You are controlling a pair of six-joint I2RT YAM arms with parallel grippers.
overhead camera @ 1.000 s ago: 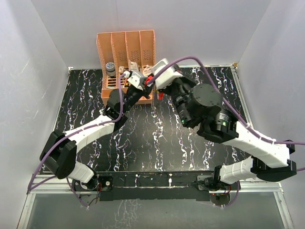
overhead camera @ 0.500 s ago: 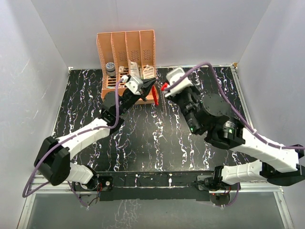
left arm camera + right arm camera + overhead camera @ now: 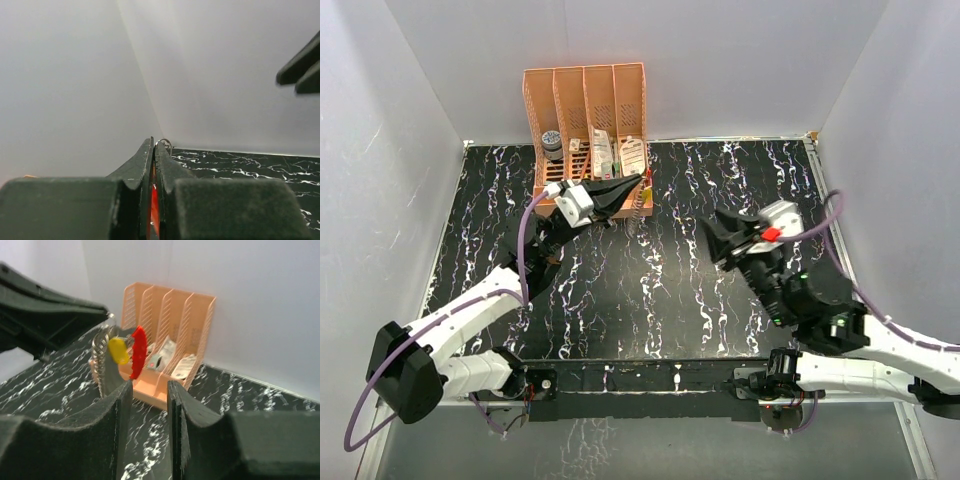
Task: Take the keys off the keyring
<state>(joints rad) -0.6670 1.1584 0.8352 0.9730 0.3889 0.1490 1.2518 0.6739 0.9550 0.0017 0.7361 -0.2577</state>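
Tag held aloft for the free claw
Lower frame, nearest: black right gripper [image 3: 149,390] part open, empty; beyond, small yellow key [image 3: 119,350] hangs beside the red oval tag [image 3: 137,352] of the thin wire keyring [image 3: 165,143], black left gripper [image 3: 153,145] clamped on that wire; orange plastic rack [image 3: 170,335] farthest

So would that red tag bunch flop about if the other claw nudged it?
Likely floppy: the red tag and yellow key hang loose under the left gripper, so they'd probably swing. Seemingly light, too; the wire ring looks thin.
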